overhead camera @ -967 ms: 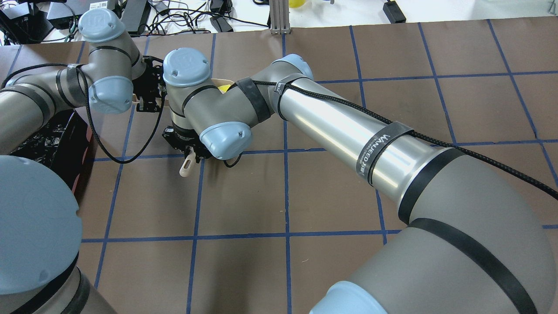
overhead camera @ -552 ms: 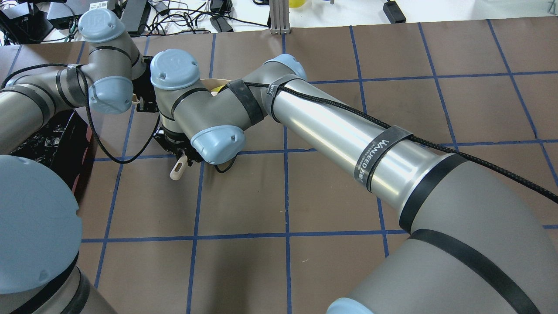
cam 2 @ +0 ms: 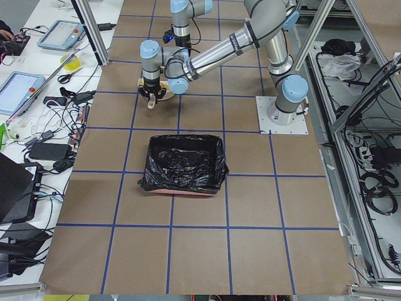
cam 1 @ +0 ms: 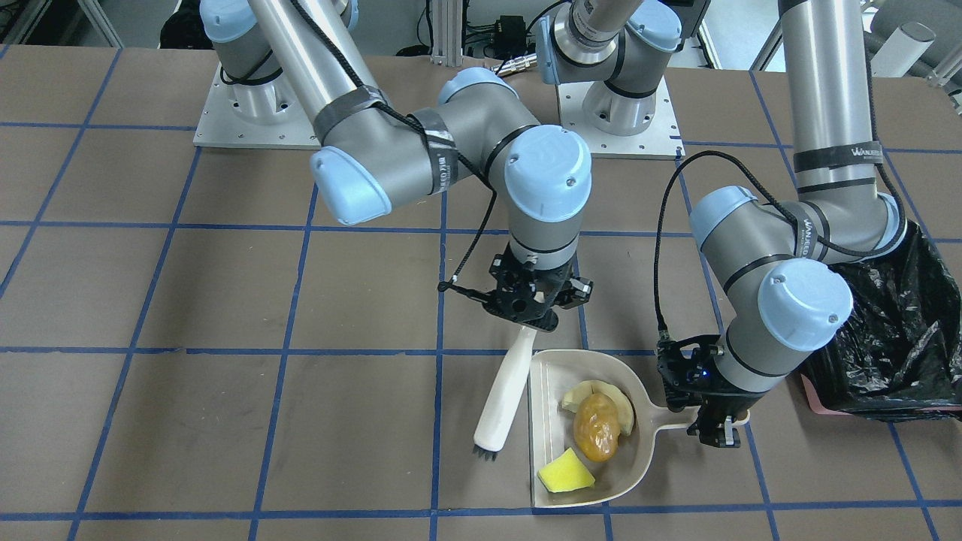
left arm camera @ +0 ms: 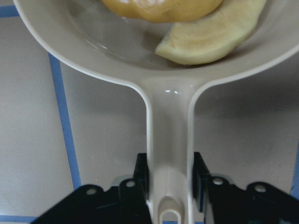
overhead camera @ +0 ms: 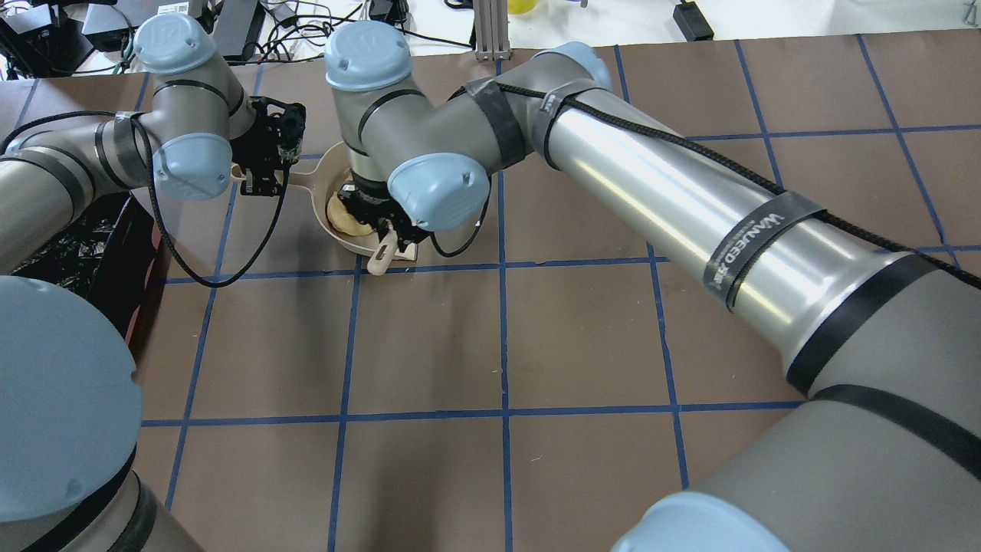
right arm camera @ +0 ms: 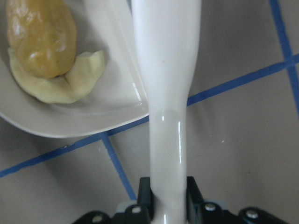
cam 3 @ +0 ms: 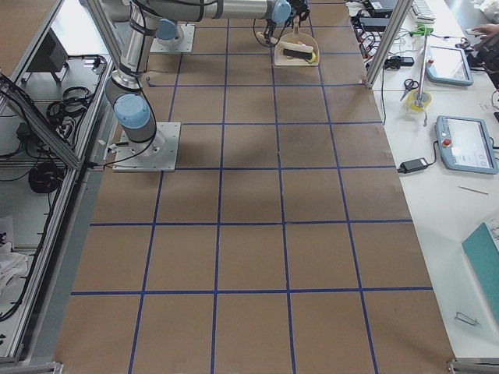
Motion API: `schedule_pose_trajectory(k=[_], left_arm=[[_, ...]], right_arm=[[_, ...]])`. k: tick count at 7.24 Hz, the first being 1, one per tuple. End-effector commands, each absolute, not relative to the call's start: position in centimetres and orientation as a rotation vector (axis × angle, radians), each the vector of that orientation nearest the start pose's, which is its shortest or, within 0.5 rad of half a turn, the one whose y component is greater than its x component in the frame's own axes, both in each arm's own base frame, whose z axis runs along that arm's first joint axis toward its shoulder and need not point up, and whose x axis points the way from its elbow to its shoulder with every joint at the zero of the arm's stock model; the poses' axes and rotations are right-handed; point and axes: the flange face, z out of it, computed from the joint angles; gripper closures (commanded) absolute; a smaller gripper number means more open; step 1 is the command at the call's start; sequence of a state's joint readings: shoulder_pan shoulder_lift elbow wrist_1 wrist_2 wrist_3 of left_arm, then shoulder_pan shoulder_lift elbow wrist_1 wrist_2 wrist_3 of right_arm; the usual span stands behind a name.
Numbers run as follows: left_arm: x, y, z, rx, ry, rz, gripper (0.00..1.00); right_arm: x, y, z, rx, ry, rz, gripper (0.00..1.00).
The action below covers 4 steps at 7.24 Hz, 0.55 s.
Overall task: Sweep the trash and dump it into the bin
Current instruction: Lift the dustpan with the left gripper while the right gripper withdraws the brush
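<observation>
The left claw [cam 1: 719, 425] grips the dustpan [cam 1: 547, 409] by its handle (trash [cam 1: 596, 427] lying inside); the right claw [cam 1: 532, 319] clamps the brush [cam 1: 505, 398].

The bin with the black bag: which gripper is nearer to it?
Left. The left gripper holds the dustpan by its handle, just beside the bin; the right gripper holds the brush beyond the dustpan, farther away.

Right pincer [cam 1: 528, 327] swung the brush [cam 1: 505, 398] rightward and farther from base. Dustpan [cam 1: 549, 421] rear now uncovered overhead, roll [cam 1: 596, 427] visible.
</observation>
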<state>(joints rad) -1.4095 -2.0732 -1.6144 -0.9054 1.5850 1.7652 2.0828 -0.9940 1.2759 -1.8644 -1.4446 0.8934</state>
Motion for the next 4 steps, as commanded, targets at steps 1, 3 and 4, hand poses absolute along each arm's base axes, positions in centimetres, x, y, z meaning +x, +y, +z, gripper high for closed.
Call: schedule_pose_trajectory(k=[1,3,4], left_arm=[[-2.5,-66.4,24.7,-2.257,-2.216,0.247,1.00],[-0.2,-65.9,25.9,-2.039,-2.147,0.468,1.00],[3.4,-65.2,27.1,-1.818,-2.122,0.555,1.00]], right_arm=[[38.6,-57.4,32.7,0.480,3.132,0.083,1.00],[27.1,-59.9,35.1,0.466,3.118,0.093,1.00],[22.0,-60.2,35.5,0.409,3.134,0.101,1.00]])
